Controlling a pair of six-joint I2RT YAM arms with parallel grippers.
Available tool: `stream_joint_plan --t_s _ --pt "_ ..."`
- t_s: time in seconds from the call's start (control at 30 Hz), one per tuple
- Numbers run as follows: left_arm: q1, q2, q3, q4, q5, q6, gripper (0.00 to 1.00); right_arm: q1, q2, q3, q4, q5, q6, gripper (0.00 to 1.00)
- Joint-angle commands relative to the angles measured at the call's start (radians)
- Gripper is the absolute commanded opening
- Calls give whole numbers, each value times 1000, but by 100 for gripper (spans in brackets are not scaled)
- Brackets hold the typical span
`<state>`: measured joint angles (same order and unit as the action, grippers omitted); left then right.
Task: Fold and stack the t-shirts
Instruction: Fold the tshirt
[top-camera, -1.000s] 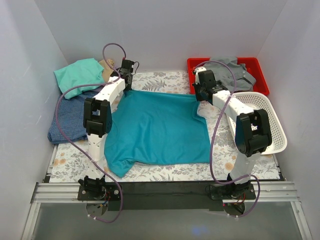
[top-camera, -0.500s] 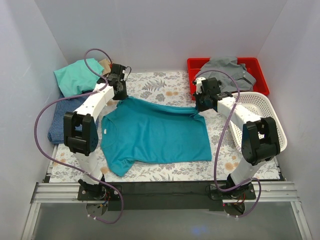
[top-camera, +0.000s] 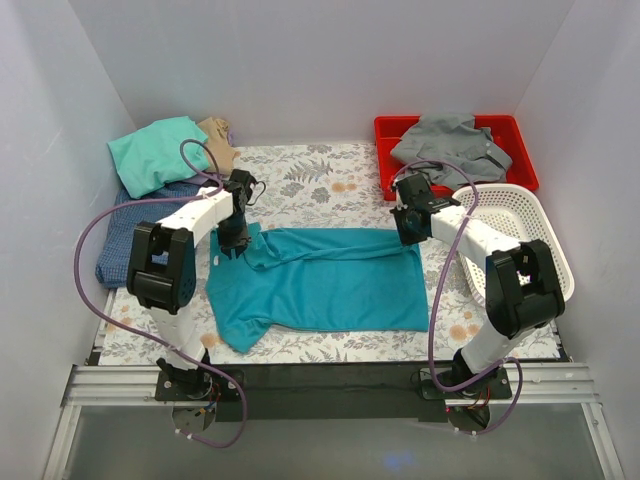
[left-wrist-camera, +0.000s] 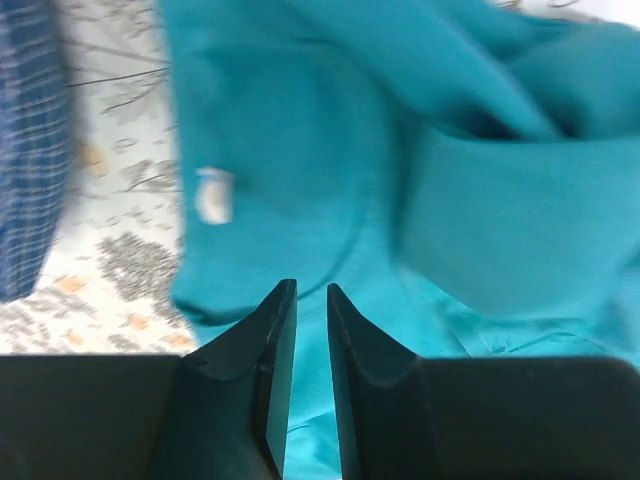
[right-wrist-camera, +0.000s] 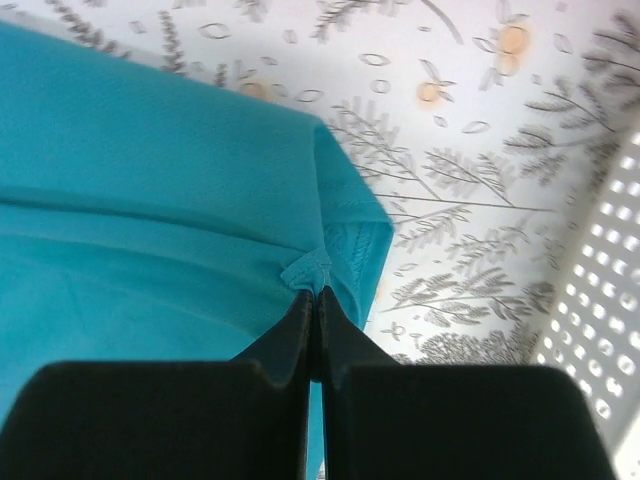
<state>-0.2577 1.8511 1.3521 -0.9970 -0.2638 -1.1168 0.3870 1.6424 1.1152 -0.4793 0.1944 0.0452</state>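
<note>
The teal shirt (top-camera: 320, 290) lies spread on the floral cloth (top-camera: 330, 185), with its far edge doubled back over itself in a loose band. The left gripper (left-wrist-camera: 310, 300) hangs over the shirt's far left corner, jaws parted by a thin gap with nothing between them. The right gripper (right-wrist-camera: 313, 295), at the far right corner, is pressed together on a small pinch of hem. Left of the teal shirt lie a checked shirt (top-camera: 125, 235), a mint shirt (top-camera: 155, 152) and a tan shirt (top-camera: 218, 135); just right of it stands a basket (top-camera: 540, 250), and beyond its far right corner a grey shirt (top-camera: 450, 140) lies in a red tray (top-camera: 520, 150).
</note>
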Motion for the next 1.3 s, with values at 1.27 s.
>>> stream_joint_plan --t_s 1.27 --pt "3 69 182 321 313 118 34 -11 -50 31 53 -116 85 41"
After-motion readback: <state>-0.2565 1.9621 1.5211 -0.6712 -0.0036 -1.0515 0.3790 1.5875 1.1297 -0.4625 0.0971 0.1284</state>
